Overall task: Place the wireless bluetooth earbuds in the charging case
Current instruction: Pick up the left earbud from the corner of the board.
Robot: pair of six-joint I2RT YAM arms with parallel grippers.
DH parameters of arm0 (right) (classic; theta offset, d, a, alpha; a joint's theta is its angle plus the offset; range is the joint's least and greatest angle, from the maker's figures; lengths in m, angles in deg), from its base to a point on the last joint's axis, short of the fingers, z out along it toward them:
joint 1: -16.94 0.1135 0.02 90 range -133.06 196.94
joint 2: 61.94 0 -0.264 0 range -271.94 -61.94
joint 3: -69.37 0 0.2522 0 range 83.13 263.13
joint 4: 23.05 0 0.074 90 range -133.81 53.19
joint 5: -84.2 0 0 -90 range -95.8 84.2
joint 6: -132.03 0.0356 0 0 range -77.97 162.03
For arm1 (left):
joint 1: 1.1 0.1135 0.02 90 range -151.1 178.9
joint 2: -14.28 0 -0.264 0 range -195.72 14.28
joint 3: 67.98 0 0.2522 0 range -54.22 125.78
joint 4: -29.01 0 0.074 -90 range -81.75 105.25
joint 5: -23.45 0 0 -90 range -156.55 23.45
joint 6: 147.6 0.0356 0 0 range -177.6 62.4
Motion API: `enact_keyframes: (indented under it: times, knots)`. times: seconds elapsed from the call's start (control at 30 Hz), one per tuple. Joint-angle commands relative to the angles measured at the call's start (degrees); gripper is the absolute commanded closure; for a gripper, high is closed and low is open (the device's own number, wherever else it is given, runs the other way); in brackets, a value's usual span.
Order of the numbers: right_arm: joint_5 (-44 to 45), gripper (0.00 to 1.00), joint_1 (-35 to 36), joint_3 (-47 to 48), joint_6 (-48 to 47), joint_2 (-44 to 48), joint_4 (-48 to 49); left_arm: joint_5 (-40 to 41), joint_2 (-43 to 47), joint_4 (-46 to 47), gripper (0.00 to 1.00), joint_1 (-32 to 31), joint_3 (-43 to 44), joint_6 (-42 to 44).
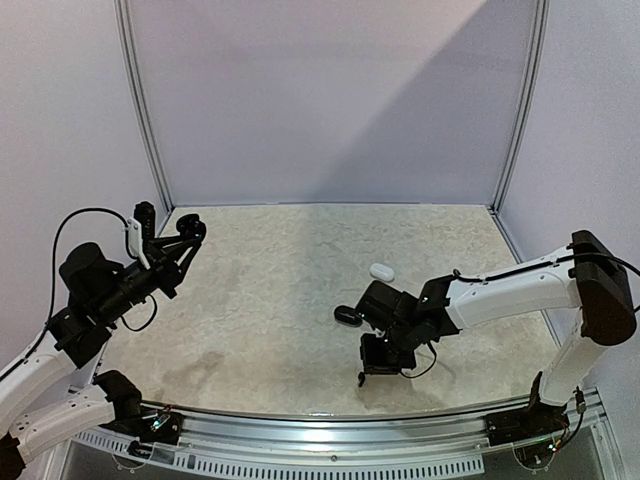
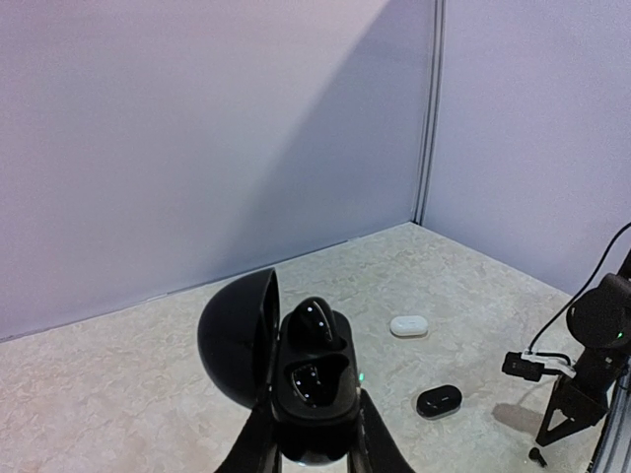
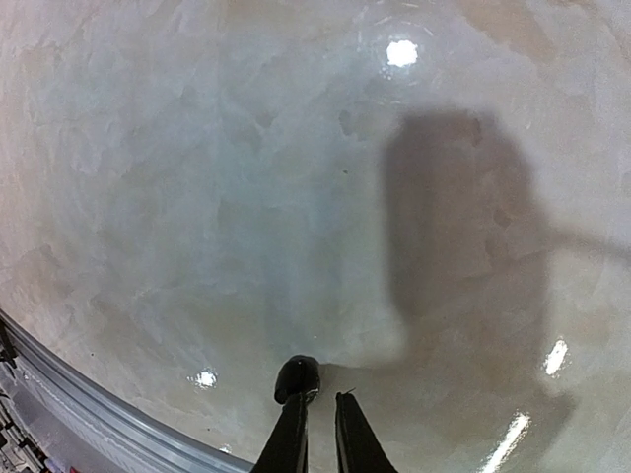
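From the overhead camera: recording the left gripper (image 1: 190,235) raised at the left side of the marbled table (image 1: 270,310), its load too dark and small to read at that range; recording the right gripper (image 1: 366,372) pointing down, low over the near-right part of the table; noting a closed white case (image 1: 381,271) and a closed black case (image 1: 347,315) lying apart from each other just beyond the right arm. From the left wrist camera: showing the left fingers (image 2: 258,439) clamping an open black charging case (image 2: 306,394) by its lower body, with lid (image 2: 237,340) standing out to the left; showing one glossy black earbud (image 2: 314,320) sitting in the upper socket; leaving the lower socket (image 2: 315,374) unresolved, being dark and reflective, filled or not impossible to tell; showing a loose black earbud (image 2: 535,455) lying on the table just beside the right gripper's tips, well apart from the charging case. From the right wrist camera: showing the right fingers (image 3: 291,439) standing close together with a narrow gap between; showing the loose black earbud (image 3: 297,377) touching the tip of the finger on the picture's left; pinched or merely touched, impossible to tell.
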Motion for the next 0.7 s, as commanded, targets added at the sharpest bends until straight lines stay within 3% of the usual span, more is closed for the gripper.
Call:
enact_keyframes:
  times: [0.0, 0.67]
  knots:
    - [0.31, 0.88, -0.08, 0.04, -0.15, 0.24, -0.76, -0.08, -0.33, 0.58, 1.00, 0.74, -0.30, 0.15]
    - [-3.25, 0.87, 0.39, 6.39, -4.98, -6.52, -0.95, 0.26, -0.03, -0.06, 1.00, 0.74, -0.37, 0.74]
